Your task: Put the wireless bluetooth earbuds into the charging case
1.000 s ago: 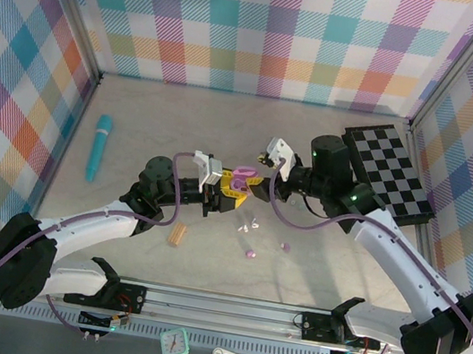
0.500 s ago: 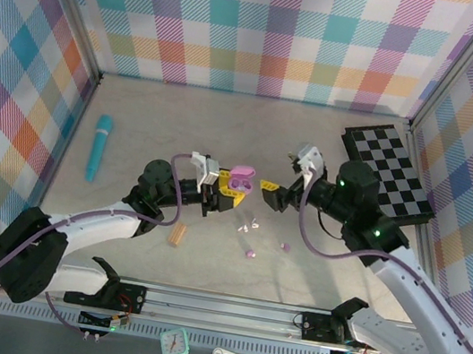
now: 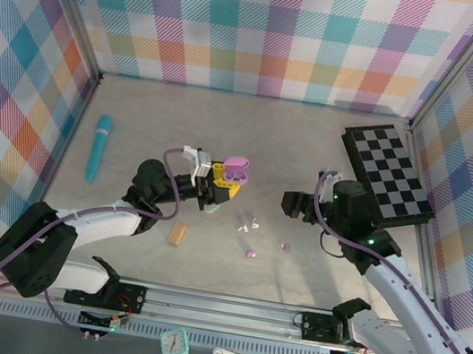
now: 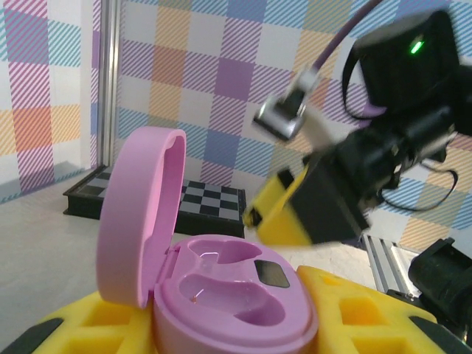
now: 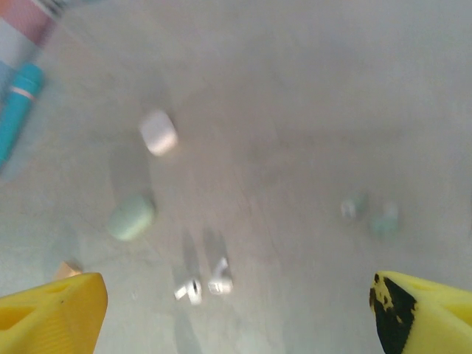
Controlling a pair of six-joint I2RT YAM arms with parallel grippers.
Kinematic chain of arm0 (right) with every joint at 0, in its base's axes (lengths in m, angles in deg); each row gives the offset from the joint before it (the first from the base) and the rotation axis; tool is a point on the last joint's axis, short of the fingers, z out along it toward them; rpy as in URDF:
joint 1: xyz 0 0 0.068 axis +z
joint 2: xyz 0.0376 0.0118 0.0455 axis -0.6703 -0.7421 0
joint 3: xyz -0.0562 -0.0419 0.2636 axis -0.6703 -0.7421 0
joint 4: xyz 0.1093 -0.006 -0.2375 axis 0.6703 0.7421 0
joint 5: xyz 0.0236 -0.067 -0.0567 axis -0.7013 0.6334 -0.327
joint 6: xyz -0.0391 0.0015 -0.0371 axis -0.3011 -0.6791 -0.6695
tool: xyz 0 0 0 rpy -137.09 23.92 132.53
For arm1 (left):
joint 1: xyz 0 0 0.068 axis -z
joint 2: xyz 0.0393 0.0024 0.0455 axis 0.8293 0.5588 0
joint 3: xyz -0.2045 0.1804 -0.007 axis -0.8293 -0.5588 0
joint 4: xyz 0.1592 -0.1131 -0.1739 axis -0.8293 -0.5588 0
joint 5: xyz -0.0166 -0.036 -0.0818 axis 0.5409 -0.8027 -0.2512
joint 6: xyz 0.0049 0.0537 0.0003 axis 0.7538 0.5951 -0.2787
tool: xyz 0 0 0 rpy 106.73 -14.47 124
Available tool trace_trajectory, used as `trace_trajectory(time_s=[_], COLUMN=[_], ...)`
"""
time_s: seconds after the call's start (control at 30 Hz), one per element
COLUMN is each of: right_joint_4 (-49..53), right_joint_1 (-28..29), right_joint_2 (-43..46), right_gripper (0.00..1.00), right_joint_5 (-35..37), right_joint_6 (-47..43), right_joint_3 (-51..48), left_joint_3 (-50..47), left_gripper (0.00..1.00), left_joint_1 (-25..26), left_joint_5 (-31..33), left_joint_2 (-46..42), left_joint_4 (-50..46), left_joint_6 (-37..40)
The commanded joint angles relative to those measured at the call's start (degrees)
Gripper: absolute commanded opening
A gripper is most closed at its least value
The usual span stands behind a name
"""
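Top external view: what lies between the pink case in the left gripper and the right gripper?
Bare table between pink case and right gripper, in the top external view; white earbuds lie off that line, toward the near edge.

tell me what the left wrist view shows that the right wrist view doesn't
Left wrist view: the open pink charging case gripped in the left gripper, lid up, both wells empty, with the checkerboard and the right arm behind it.
Right wrist view: blurred, looking down past the open right gripper at a pair of white earbuds, a pale green case, a white case and the teal cylinder.
Both: yellow fingers at the bottom edge and the grey table.
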Motion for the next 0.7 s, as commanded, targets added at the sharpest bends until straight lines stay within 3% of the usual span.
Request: trace_trajectory(time_s=[0.0, 0.23, 0.43, 0.5, 0.67], right_joint_4=[9.61, 9.86, 0.59, 0.41, -1.23], right_joint_1=[-1.54, -1.84, -1.97, -1.91, -1.84], right_joint_2=[-3.05, -7.80, -2.20, -1.64, -3.11], right_gripper=[0.92, 0.99, 0.99, 0.90, 0.82], right_joint_5=[-2.64, -10.05, -12.48, -13.26, -17.46], right_joint_6=[11.95, 12.84, 20.33, 24.68, 28.74], right_joint_3=[-3.10, -3.29, -12.57, -13.90, -15.84], left_joint_3=[-0.20, -0.28, -0.15, -0.06, 0.03], left_gripper=[0.31, 0.31, 0.31, 0.31, 0.32], left_joint_1=[-0.66, -0.68, -0.75, -0.75, -0.70], left_joint_5=[-1.83, -2.27, -2.37, -2.41, -2.20], left_joint_2=[-1.53, -2.19, -2.43, -2.50, -2.42], left_joint_4=[2.75, 2.35, 2.47, 2.40, 2.46], left_joint_6=[0.23, 0.14, 0.06, 0.06, 0.28])
